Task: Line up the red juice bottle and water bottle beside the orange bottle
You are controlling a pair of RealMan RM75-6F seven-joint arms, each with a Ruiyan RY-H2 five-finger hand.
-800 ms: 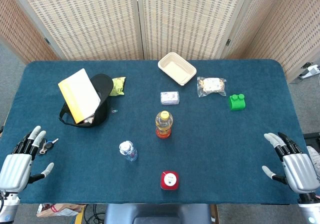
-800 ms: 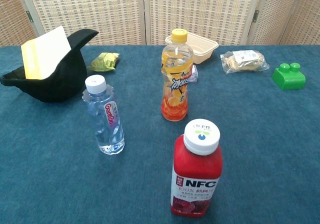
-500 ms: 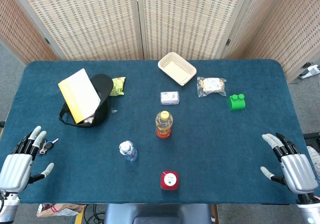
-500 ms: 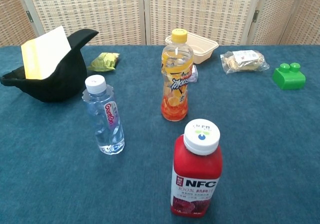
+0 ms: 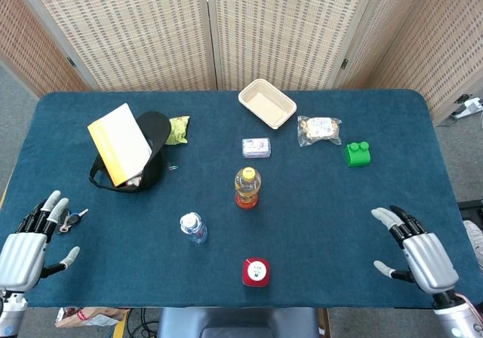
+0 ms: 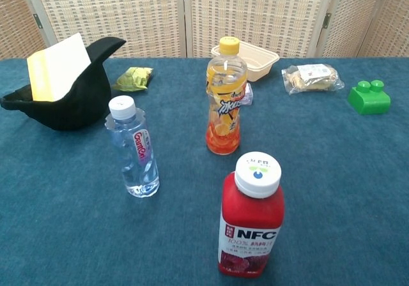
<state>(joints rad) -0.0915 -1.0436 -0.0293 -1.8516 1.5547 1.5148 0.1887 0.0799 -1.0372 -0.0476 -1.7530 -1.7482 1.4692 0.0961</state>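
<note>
The orange bottle [image 5: 247, 187] [image 6: 224, 104] stands upright near the table's middle. A red juice bottle [image 5: 256, 272] [image 6: 250, 224] with a white cap stands in front of it, close to the front edge. Left of both stands the clear water bottle [image 5: 193, 227] [image 6: 133, 148]. My left hand [image 5: 29, 239] hovers open at the front left corner, far from the bottles. At the front right, my right hand [image 5: 415, 250] is open with fingers spread, well right of the red juice bottle. Neither hand shows in the chest view.
A black cap holding a yellow booklet [image 5: 124, 149] lies at the left, a green snack packet [image 5: 178, 129] beside it. A beige tray [image 5: 266, 102], a small wrapped pack [image 5: 256, 147], a biscuit bag [image 5: 318, 129] and a green block [image 5: 358, 153] sit behind. Keys [image 5: 72, 219] lie by my left hand.
My right hand has moved left and a little toward the table's middle. The left hand has barely shifted. The bottles have stayed put.
</note>
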